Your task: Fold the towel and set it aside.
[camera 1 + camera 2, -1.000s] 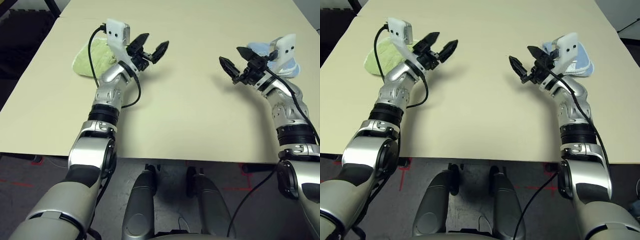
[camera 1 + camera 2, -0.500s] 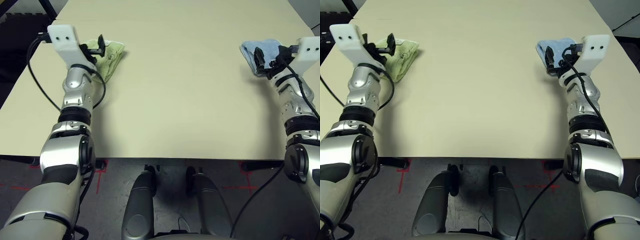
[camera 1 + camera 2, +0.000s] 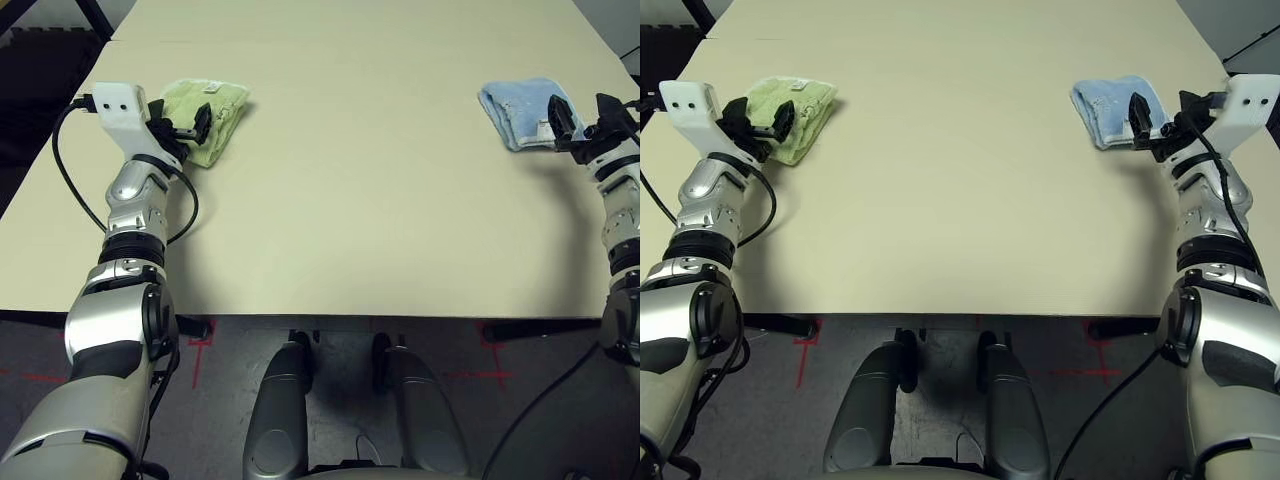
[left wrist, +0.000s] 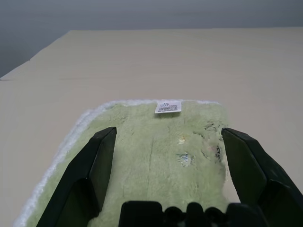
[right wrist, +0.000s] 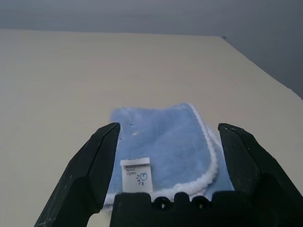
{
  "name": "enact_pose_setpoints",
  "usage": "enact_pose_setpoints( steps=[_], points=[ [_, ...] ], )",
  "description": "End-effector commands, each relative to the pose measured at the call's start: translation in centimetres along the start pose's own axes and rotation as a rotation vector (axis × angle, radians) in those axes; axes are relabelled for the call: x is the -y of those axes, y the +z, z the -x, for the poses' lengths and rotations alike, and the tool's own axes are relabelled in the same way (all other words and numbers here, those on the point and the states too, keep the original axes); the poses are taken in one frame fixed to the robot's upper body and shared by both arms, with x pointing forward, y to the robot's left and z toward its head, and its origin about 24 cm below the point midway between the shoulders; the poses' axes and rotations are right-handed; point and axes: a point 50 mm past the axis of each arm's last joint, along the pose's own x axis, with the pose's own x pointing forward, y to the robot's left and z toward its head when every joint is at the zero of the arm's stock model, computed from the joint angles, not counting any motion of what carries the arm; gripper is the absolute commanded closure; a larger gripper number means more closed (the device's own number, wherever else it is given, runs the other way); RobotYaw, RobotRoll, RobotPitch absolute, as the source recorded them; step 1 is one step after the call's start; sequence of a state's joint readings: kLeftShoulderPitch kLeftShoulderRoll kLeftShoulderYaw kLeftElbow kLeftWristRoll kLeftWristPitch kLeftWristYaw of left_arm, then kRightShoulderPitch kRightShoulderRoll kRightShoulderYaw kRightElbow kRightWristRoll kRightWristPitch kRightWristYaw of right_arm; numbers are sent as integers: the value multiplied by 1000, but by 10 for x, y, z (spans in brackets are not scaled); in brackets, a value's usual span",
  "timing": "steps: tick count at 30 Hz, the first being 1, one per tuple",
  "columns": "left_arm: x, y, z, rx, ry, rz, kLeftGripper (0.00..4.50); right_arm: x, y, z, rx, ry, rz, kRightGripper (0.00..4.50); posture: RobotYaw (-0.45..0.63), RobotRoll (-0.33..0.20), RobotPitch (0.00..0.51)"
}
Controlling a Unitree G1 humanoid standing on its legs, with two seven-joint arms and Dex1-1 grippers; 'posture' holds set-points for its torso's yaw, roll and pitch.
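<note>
The towel (image 3: 212,103) is light green with a white scalloped edge and lies folded flat at the far left of the table; a small white tag and a dark embroidered doodle show on it in the left wrist view. My left gripper (image 3: 187,122) hovers over its near edge, open, its fingers (image 4: 99,156) spread to either side of the towel (image 4: 161,156) with nothing between them. My right gripper (image 3: 1162,112) is open at the far right, holding nothing.
A smaller light blue folded towel (image 3: 515,108) lies at the far right, right in front of my right gripper's spread fingers (image 5: 102,156). The beige table (image 3: 350,200) stretches bare between the two towels. Dark floor lies past its left edge.
Both arms have swung outward from the table's middle. The left gripper has come down by the green towel and the right one has moved sideways to the blue towel. Both stayed open.
</note>
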State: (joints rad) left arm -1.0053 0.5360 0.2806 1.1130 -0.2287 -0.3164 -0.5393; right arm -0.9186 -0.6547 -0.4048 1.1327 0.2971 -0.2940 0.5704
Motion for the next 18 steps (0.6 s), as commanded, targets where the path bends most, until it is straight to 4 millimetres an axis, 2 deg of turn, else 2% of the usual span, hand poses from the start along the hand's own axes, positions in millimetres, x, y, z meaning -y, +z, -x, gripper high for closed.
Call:
enact_pose_setpoints(
  steps=[1,11,18],
  points=[
    [-5,6,4,42,-21,-23,11,8,-8,9,-31,-18,-17,0,-22,0,236],
    [-19,0,14,32,85,-8,11,11,-9,12,-29,-45,0,0,-24,0,222],
    [-18,-5,16,36,111,9,11,10,-3,10,22,-45,-4,0,-20,0,222]
  ],
)
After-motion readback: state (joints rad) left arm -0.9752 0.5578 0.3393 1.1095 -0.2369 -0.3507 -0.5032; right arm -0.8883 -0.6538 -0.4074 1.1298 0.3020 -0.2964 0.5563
